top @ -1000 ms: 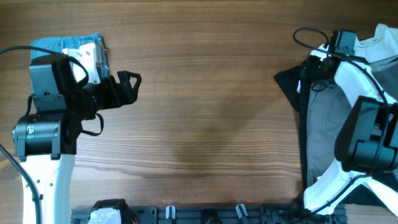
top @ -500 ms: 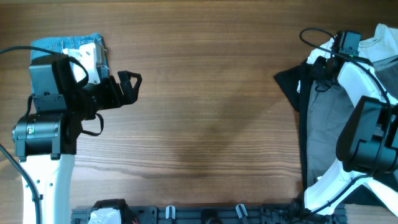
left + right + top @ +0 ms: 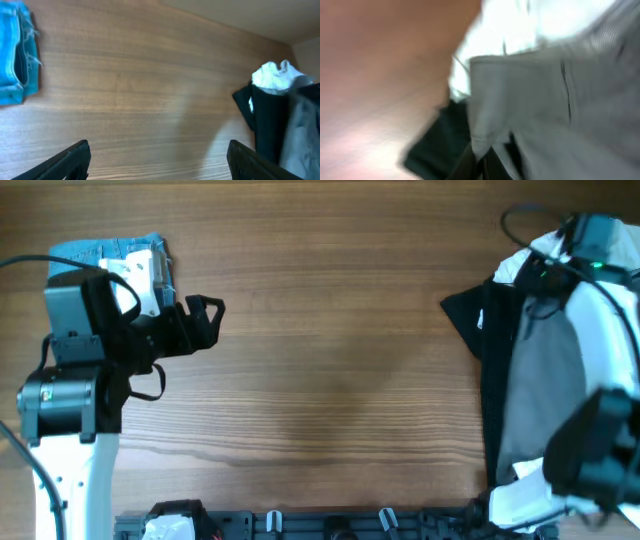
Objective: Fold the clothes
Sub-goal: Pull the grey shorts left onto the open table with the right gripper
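1. Wooden table (image 3: 330, 380).
2. Grey shorts (image 3: 540, 380), on the right side of the table, laid over a black garment (image 3: 465, 315) and stretching from the near edge towards the far edge.
3. Right gripper (image 3: 487, 160), fingers pressed together on a fold of the grey shorts; view blurred.
4. Left gripper (image 3: 205, 320), fingers spread wide and holding nothing, above the left side of the table, well apart from the grey shorts.
5. Denim shorts (image 3: 110, 252), folded, at the far left.
6. White cloth (image 3: 515, 268), at the far right, touching the black garment.
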`<state>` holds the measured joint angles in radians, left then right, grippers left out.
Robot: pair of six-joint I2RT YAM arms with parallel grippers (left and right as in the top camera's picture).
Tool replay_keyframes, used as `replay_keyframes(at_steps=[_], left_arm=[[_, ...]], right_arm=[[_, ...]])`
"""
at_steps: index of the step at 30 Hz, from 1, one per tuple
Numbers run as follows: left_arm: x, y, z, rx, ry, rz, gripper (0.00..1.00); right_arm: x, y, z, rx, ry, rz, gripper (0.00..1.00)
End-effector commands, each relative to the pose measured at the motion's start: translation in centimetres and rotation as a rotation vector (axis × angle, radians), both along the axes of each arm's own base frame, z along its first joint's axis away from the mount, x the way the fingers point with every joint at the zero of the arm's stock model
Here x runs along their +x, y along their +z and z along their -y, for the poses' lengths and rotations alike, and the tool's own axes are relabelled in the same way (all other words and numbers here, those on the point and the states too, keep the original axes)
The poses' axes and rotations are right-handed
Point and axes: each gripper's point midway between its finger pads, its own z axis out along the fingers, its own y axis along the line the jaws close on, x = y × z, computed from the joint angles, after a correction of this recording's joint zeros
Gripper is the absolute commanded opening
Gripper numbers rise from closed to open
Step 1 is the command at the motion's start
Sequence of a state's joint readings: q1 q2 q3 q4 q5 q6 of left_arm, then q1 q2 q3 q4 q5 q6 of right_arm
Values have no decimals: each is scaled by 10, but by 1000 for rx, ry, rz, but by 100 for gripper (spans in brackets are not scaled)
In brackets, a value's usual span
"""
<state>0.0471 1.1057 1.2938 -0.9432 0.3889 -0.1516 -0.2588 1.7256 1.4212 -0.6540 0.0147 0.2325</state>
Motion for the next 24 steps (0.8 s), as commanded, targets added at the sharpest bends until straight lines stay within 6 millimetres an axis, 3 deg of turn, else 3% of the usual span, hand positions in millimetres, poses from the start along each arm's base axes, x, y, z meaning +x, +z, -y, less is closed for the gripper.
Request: replay_keyframes(at_steps=[1, 4, 5, 8, 11, 15, 16, 18, 19, 20, 21, 24], left_arm=[[-12, 63, -13, 44, 50, 189, 88], [-20, 86, -23, 78, 101, 259, 91], [-24, 94, -27, 92, 122, 283, 92], [-32, 103, -35, 123, 168, 319, 93], [-38, 108, -45, 156, 220, 342, 95], [-41, 110, -48, 168, 239, 350, 96], [-41, 110, -48, 169, 239, 347, 96], [-41, 109, -48, 169, 239, 346, 97], [-41, 110, -48, 173, 237, 349, 98], [-41, 110, -49, 176, 237, 351, 99], [-41, 110, -50, 179, 243, 352, 99], [-39, 109, -49, 178, 241, 347, 100]], right_arm=[[11, 136, -44, -25, 172, 303, 4], [4, 185, -91, -36, 299, 393, 4], [1, 196, -117, -27, 358, 416, 4], [-10, 205, -187, 15, 522, 437, 4], [-31, 191, -285, 81, 756, 402, 6], [-76, 153, -398, 137, 1024, 300, 14], [-95, 139, -432, 145, 1108, 265, 29], [-119, 122, -468, 130, 1192, 231, 45], [-127, 115, -481, 103, 1209, 224, 61], [-131, 109, -488, 76, 1198, 220, 69], [-130, 107, -489, 57, 1162, 220, 76], [-119, 115, -476, 38, 1070, 242, 80]])
